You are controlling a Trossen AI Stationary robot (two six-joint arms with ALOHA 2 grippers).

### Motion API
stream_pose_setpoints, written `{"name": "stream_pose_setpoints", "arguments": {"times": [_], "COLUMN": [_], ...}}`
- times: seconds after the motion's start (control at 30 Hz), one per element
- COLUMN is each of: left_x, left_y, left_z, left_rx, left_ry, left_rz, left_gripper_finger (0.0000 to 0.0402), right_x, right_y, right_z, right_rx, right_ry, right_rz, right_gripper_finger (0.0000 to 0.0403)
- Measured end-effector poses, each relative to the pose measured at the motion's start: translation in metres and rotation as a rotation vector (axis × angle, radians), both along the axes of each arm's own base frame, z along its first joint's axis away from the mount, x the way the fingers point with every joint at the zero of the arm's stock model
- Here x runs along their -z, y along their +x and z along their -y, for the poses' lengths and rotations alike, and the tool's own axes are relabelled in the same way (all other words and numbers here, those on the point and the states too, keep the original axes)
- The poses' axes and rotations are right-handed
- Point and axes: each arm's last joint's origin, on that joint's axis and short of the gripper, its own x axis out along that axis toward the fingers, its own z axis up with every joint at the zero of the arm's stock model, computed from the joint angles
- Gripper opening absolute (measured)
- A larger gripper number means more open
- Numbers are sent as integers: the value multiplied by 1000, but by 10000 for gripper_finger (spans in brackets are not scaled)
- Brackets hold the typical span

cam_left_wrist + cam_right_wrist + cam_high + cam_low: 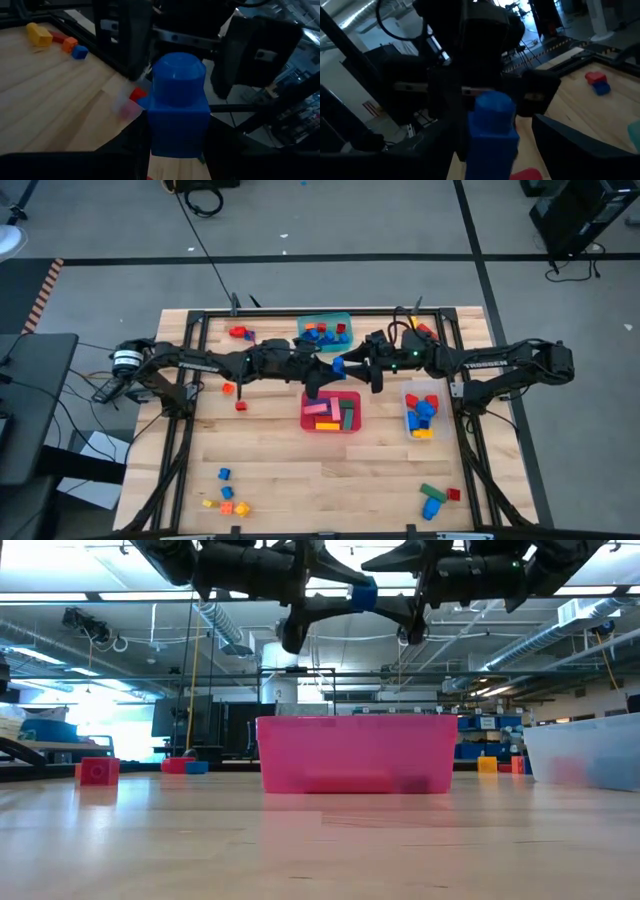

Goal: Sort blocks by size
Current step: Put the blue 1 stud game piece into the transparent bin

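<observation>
While from above the left gripper (336, 370) and right gripper (352, 360) meet over the red tub (331, 426), level and wrist views show the blue block (177, 107) pinched left, right fingers spread, likely light, rigid, slick, best gripped on flat sides.

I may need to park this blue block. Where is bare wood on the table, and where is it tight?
Bare wood: the wide near strip between the small loose blocks at near left and the green and blue blocks at near right. Tight: the middle, where the teal tub, pink tub, clear tub and both hands cluster.
</observation>
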Motion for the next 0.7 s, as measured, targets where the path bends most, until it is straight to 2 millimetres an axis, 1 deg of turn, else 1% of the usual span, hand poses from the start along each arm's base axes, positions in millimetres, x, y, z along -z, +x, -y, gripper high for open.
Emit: {"name": "stream_pose_setpoints", "arguments": {"times": [0.17, 0.37, 0.47, 0.7], "left_x": [-1, -7, -5, -4], "left_y": [5, 27, 35, 37], "left_z": [-1, -2, -3, -3], "left_rx": [-24, 11, 29, 42], "left_ry": [6, 50, 61, 59], "left_rz": [19, 16, 7, -3], "left_gripper_finger": [148, 148, 148, 148], "right_x": [-1, -2, -2, -1], "right_y": [0, 0, -1, -1], "right_z": [-1, 1, 3, 3], "right_rx": [-34, -28, -22, -35], "right_ry": [0, -11, -10, -9], "right_rz": [6, 21, 16, 14], "right_gripper_finger": [241, 212, 198, 152]}}
